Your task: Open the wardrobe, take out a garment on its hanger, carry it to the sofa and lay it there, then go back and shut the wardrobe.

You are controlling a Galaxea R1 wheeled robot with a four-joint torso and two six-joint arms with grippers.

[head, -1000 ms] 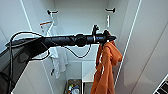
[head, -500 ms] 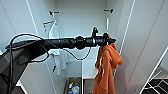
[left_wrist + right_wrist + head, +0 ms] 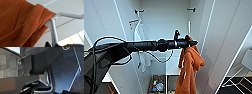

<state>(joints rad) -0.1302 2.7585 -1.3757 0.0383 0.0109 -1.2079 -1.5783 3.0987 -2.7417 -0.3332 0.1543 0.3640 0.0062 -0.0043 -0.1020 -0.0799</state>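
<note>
Garment, rust-orange, hangs in much the same place as half a second ago, now slung from the left gripper at about 3 o'clock of the head view's middle, its cloth running down toward 5 o'clock and cut off by the lower edge. The left arm has stayed stretched level across the open wardrobe, whose white back wall and inner sides stand behind it.

In the left wrist view the hanger shows as a thin white stem and shoulder with the orange cloth draped over it; the stem goes down into the dark gripper at 6 o'clock, so the gripper appears clamped on it, though the fingertips themselves are cut off and hard to make out. In the head view the hanger's white hook shows above the gripper, the rest almost wholly hidden by cloth and gripper.

A white T-shirt hangs inside the wardrobe at about 10 o'clock, partly covered by the arm. Blurred small items lie on the wardrobe floor near 6 o'clock; what they are cannot be told.

The right wrist view gives dark robot parts, and whether that gripper is open or closed cannot be told.
</note>
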